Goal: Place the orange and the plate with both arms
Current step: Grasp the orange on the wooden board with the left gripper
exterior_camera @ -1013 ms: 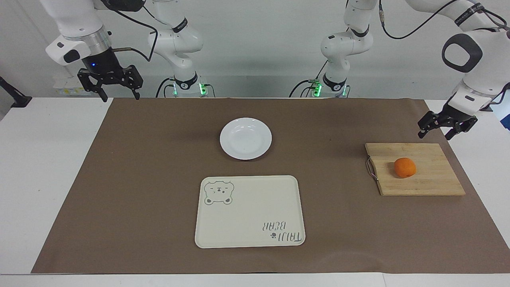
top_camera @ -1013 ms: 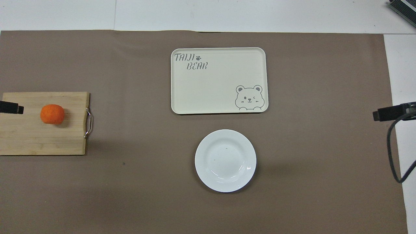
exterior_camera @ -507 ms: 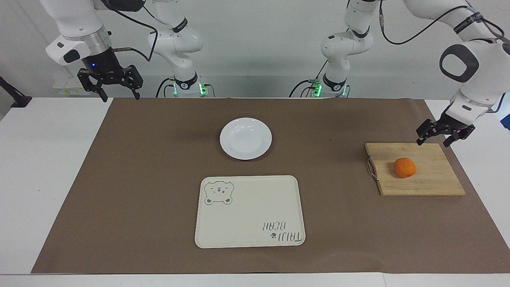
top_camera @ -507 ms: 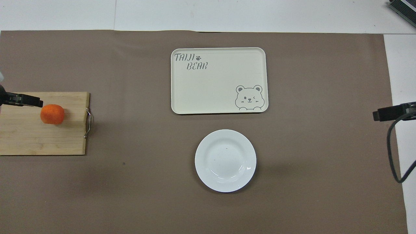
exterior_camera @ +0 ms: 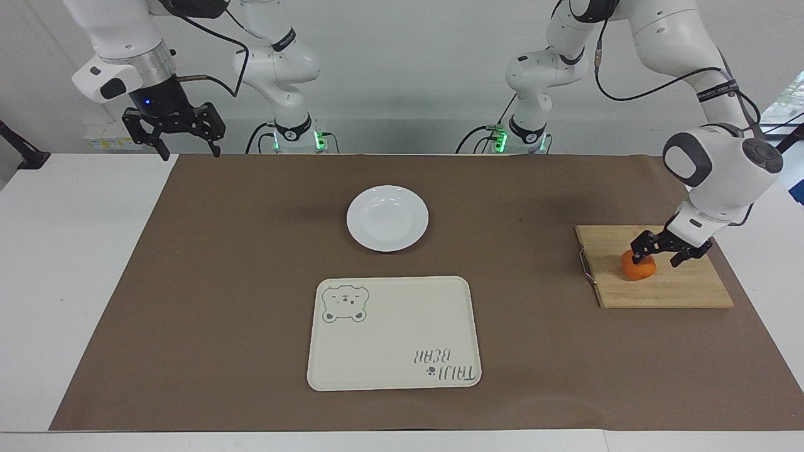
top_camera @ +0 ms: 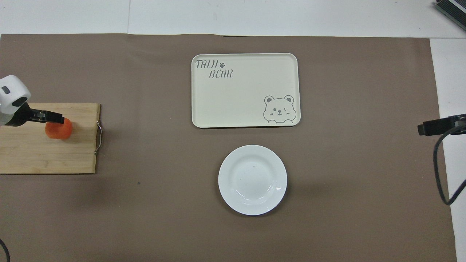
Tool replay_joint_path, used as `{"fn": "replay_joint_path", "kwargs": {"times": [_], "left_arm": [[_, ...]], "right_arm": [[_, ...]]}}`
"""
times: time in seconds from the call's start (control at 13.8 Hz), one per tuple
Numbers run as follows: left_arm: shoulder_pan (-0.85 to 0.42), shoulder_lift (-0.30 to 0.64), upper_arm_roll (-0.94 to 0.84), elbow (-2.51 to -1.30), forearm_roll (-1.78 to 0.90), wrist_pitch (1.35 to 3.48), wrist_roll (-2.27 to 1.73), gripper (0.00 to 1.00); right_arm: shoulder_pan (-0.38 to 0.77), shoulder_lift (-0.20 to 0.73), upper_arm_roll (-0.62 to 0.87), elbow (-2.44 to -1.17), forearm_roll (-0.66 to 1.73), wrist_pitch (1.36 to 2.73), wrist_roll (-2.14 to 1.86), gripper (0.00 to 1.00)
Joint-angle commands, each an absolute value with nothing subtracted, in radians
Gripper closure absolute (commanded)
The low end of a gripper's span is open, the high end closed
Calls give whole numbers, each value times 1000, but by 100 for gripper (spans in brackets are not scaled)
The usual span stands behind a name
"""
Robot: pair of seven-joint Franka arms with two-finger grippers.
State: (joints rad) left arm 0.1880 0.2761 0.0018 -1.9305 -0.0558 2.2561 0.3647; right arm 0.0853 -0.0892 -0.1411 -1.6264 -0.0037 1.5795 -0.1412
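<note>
The orange (exterior_camera: 639,268) sits on a wooden cutting board (exterior_camera: 672,290) toward the left arm's end of the table; it also shows in the overhead view (top_camera: 58,131). My left gripper (exterior_camera: 657,254) is open and low over the orange, with one finger over its top; I cannot tell whether it touches. In the overhead view the left gripper (top_camera: 49,118) partly covers the orange. The white plate (exterior_camera: 387,218) lies empty at mid-table, nearer to the robots than the tray; it also shows in the overhead view (top_camera: 252,179). My right gripper (exterior_camera: 173,135) waits open, raised over the right arm's end of the table.
A cream tray with a bear drawing (exterior_camera: 394,333) lies farther from the robots than the plate. The cutting board has a metal handle (exterior_camera: 585,265) on its edge toward the table's middle. A brown mat (exterior_camera: 220,263) covers the table.
My left gripper has come down from above the board's outer end to right over the orange. The right arm, orange and plate have not moved.
</note>
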Motion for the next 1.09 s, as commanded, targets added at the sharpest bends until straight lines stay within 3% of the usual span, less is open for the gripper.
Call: {"fn": "replay_joint_path", "kwargs": {"times": [0.0, 0.43, 0.51, 0.58, 0.72, 1.01], "left_arm": [[178, 287, 9, -1957, -35, 2306, 365, 0], [178, 259, 9, -2017, -35, 2315, 364, 0], [176, 256, 9, -2025, -35, 2324, 362, 21], [181, 256, 9, -2026, -35, 2324, 370, 72], [178, 258, 9, -2016, -35, 2327, 370, 100], [172, 258, 11, -1988, -35, 2309, 359, 100]], "right_arm": [[74, -104, -130, -1637, -12, 1578, -127, 0], [74, -104, -129, -1637, -12, 1578, -127, 0], [74, -104, -130, -1637, -12, 1578, -129, 0], [74, -104, -130, -1637, -12, 1578, -127, 0], [74, -104, -129, -1637, -12, 1578, -127, 0], [74, -104, -129, -1637, -12, 1578, -127, 0]]}}
